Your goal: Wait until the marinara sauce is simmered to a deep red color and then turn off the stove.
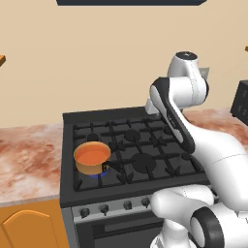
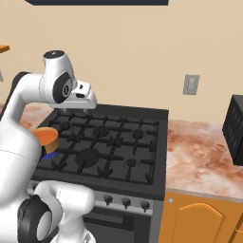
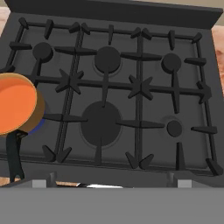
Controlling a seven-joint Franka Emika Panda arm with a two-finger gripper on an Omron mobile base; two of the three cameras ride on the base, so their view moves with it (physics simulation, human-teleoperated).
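The stove [image 1: 145,140] is a wide black gas range with grates and a row of small dark knobs [image 1: 104,209] on its silver front. On its front-left burner stands a small orange-tan saucepan [image 1: 92,164] full of marinara sauce [image 1: 92,154], flat and orange, with a blue flame [image 1: 99,175] under it. In the hand view the sauce [image 3: 13,103] sits at the left edge, its dark handle [image 3: 13,157] pointing toward the stove [image 3: 131,87] front. My gripper [image 2: 74,110] hangs open and empty above the front middle of the stove [image 2: 109,142]; its fingertips [image 3: 48,180] stand wide apart.
Reddish marble counter [image 1: 29,160] runs left of the range, and more counter [image 2: 199,147] to its right, over orange cabinets [image 2: 199,218]. A black appliance [image 2: 235,128] stands at the far right. A wall outlet [image 2: 191,84] is behind the right counter.
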